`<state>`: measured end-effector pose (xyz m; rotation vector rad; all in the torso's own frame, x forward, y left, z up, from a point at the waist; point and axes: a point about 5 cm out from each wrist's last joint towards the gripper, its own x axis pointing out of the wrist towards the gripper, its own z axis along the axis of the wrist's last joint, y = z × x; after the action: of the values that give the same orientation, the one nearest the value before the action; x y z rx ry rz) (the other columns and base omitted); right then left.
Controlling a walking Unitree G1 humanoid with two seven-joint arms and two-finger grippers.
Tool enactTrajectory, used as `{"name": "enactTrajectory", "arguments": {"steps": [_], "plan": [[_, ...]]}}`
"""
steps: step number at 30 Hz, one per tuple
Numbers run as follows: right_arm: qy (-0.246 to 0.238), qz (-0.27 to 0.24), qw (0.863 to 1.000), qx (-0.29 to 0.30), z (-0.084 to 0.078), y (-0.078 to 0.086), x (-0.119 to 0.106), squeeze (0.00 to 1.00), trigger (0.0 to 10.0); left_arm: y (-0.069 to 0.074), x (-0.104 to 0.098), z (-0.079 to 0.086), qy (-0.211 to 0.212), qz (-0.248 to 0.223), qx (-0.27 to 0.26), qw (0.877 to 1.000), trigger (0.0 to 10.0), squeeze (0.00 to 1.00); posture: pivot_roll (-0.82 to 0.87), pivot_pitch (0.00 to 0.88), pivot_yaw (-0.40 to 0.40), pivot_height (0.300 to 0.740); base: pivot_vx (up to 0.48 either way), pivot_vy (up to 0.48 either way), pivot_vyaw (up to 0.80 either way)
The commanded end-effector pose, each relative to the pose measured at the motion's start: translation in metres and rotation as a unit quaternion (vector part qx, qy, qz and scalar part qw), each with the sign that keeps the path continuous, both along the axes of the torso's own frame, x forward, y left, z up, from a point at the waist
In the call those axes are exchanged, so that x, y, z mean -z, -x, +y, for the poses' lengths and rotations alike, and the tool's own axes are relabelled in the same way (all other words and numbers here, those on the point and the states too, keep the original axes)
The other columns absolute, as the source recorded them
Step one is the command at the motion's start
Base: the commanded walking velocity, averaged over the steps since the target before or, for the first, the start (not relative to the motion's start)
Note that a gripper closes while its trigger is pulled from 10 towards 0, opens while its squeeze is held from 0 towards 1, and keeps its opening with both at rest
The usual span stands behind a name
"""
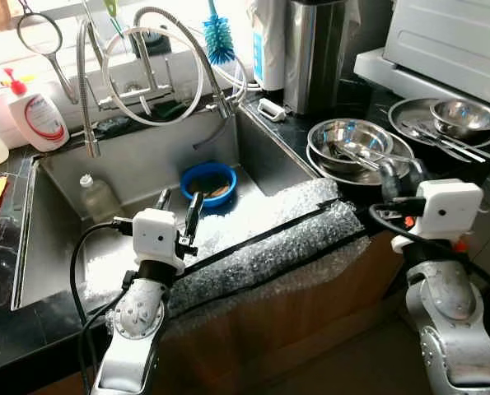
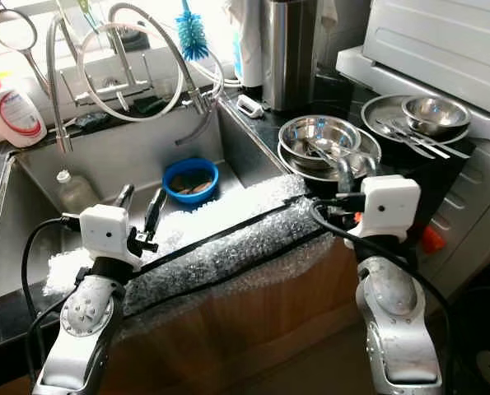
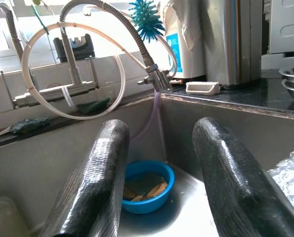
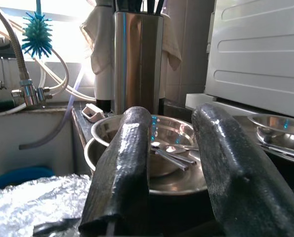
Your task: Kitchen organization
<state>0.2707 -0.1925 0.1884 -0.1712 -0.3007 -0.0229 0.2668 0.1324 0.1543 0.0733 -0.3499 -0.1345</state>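
The left pincer [image 1: 177,207] is held over the sink [image 1: 253,156], its fingers [image 3: 95,177] spread with nothing between them. Beyond them, a blue bowl [image 1: 208,184] with brownish scraps inside is seen on the sink floor, in the far right corner. A clear bottle [image 1: 98,197] stands further left in the sink. A sheet of bubble wrap [image 1: 269,239] is draped along the sink's front edge and partly into the basin.

The right pincer [image 4: 179,163] is held just before two stacked steel bowls [image 1: 356,146] on the dark table [image 1: 290,123], to the right of the sink; its fingers are likewise spread and empty. Spoons [image 4: 171,153] lie in the top bowl. Further right, a steel plate [image 1: 409,111] carries a small bowl [image 1: 463,115] and cutlery [image 1: 442,141].

Behind the sink, a coiled hose tap [image 1: 158,70], a blue brush [image 1: 217,37], a soap bottle [image 1: 32,115] and a tall steel canister [image 1: 315,53] are seen.
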Motion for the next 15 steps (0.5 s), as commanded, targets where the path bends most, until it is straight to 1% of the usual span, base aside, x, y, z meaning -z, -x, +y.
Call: {"name": "enactTrajectory", "arguments": {"steps": [1,6,7,8,9,10,11,12,13,14,15], "plan": [[-0.003,-0.003,1.0,-0.006,0.004,-0.002,0.0,0.0,10.0,0.0,-0.001,0.003,-0.009,-0.003,-0.006,1.0,10.0,0.0,-0.21,0.0,0.1,0.74,0.0,0.0,0.0],[-0.036,0.005,0.999,0.001,0.004,0.002,0.007,0.0,10.0,0.001,-0.001,0.004,-0.008,-0.002,-0.007,1.0,10.0,0.0,-0.21,0.0,0.1,0.74,0.0,0.0,0.0],[-0.036,0.011,0.999,-0.007,0.006,0.003,0.01,0.29,10.0,0.001,0.0,0.004,-0.008,-0.001,-0.007,1.0,10.0,0.0,-0.21,0.0,0.1,0.74,0.0,0.0,0.0],[-0.032,0.019,0.999,-0.017,0.009,0.004,0.013,0.69,10.0,0.001,0.0,0.004,-0.008,-0.001,-0.008,1.0,10.0,0.0,-0.21,0.0,0.1,0.74,0.0,0.0,0.0],[-0.023,0.025,0.999,-0.027,0.011,0.005,0.015,0.73,10.0,0.001,0.0,0.004,-0.007,-0.001,-0.008,1.0,10.0,0.0,-0.21,0.0,0.1,0.74,0.0,0.0,0.0],[-0.023,0.025,0.999,-0.027,0.011,0.005,0.015,0.73,10.0,0.001,0.0,0.004,-0.007,-0.001,-0.008,1.0,10.0,0.0,-0.21,0.0,0.1,0.74,0.0,0.0,0.0],[-0.011,0.035,0.999,-0.036,0.013,0.006,0.019,0.69,10.0,0.001,0.0,0.003,-0.007,-0.001,-0.007,1.0,10.0,0.0,-0.21,0.0,0.1,0.74,0.0,0.0,0.0],[-0.003,0.04,0.998,-0.04,0.014,0.007,0.021,0.69,10.0,0.001,0.0,0.003,-0.007,-0.001,-0.007,1.0,10.0,0.0,-0.21,0.0,0.1,0.74,0.0,0.0,0.0],[0.003,0.044,0.998,-0.035,0.012,0.007,0.022,0.65,10.0,0.0,0.0,0.003,-0.007,0.0,-0.007,1.0,10.0,0.0,-0.22,0.0,0.099,0.74,0.0,0.0,0.0],[0.003,0.044,0.998,-0.035,0.012,0.007,0.022,0.65,10.0,0.0,0.0,0.003,-0.007,0.0,-0.007,1.0,10.0,0.0,-0.22,0.0,0.099,0.74,0.0,0.0,0.0],[0.005,0.045,0.999,-0.026,0.01,0.007,0.023,0.54,10.0,0.0,0.0,0.003,-0.006,0.0,-0.006,1.0,10.0,0.0,-0.22,0.0,0.099,0.74,0.0,0.0,0.0]]}}
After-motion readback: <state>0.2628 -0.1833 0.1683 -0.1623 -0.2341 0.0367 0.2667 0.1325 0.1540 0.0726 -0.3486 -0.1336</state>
